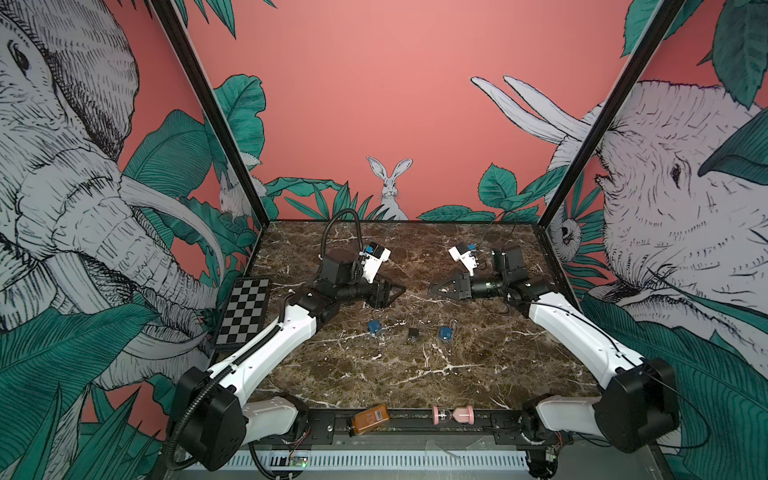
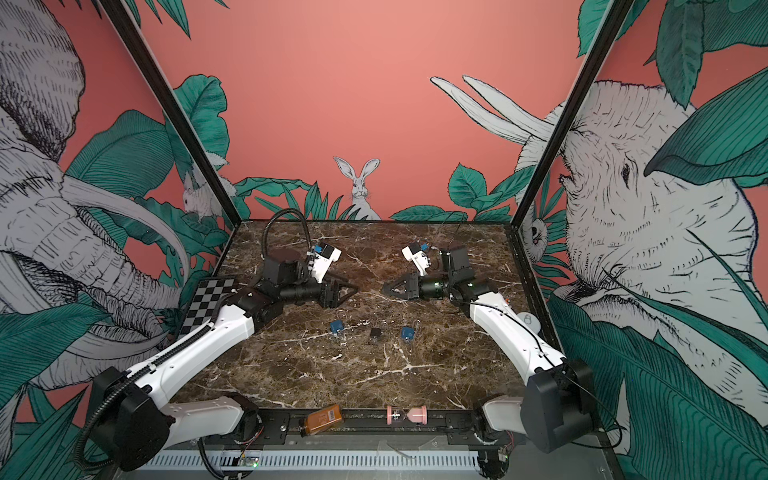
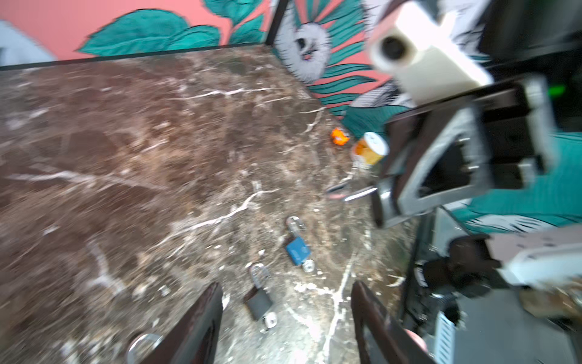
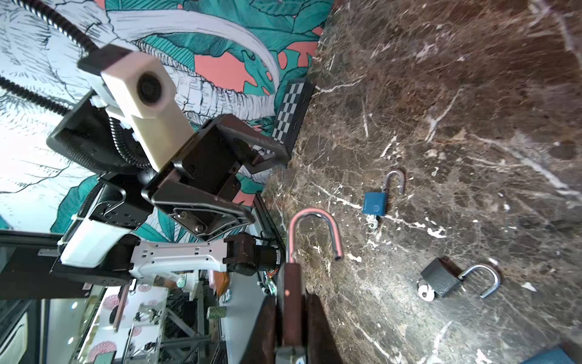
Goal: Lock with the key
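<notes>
Right claw clenches an open-shackled padlock at lower centre of its wrist view; left claw gapes empty. The key is hidden, so locking seems barely begun.

A checkerboard sits by the wall, well left of the left pincer. On the front rail, well short of it, lies an amber bottle. A pink hourglass lies well short of the right pincer.

Open-shackled padlock in right gripper
</notes>
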